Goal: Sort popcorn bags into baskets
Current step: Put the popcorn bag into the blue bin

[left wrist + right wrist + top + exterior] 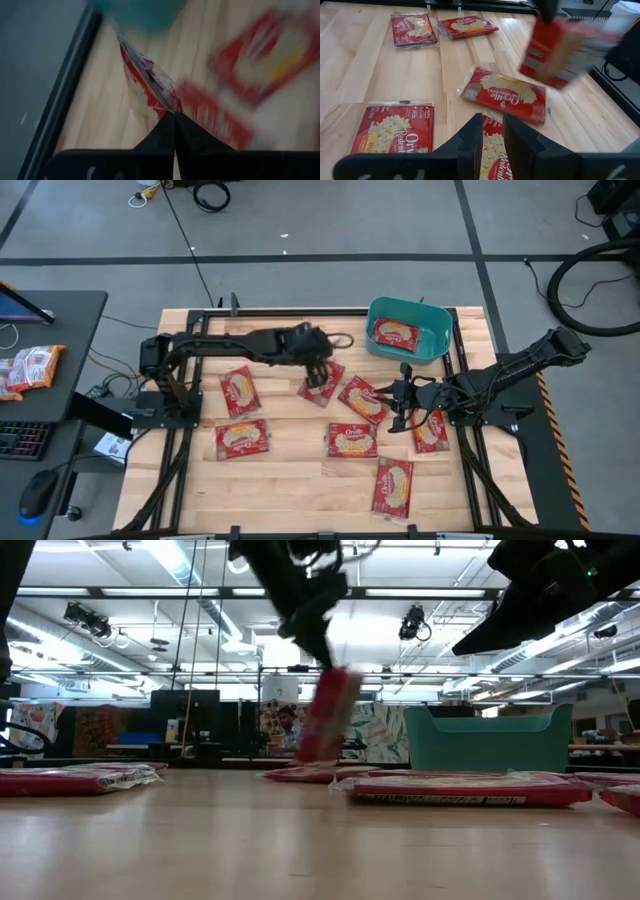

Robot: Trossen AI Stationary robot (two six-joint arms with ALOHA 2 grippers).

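Several red popcorn bags with cream-yellow centres lie flat on the wooden table, among them a bag (238, 390), a bag (352, 440) and a bag (393, 485). One more bag (395, 335) lies inside the teal basket (408, 330) at the far right. My left gripper (318, 368) reaches over the table's middle, shut on one popcorn bag (325, 720). My right gripper (491, 134) hovers open above a lying bag (492, 150), right of centre, touching nothing. The held bag (560, 47) also shows in the right wrist view. My left gripper pinches the popcorn bag by its upper edge (165, 100) between its two fingers, coming from above and pointing down. The bag hangs below the fingers, tilted, with its lower end (312, 755) clear of the table.
A black frame (460, 380) rims the table's sides. The basket (490, 740) stands at the far right corner. Bare wood shows along the near edge. A side desk on the left carries more packets (30, 368), a keyboard and a mouse.
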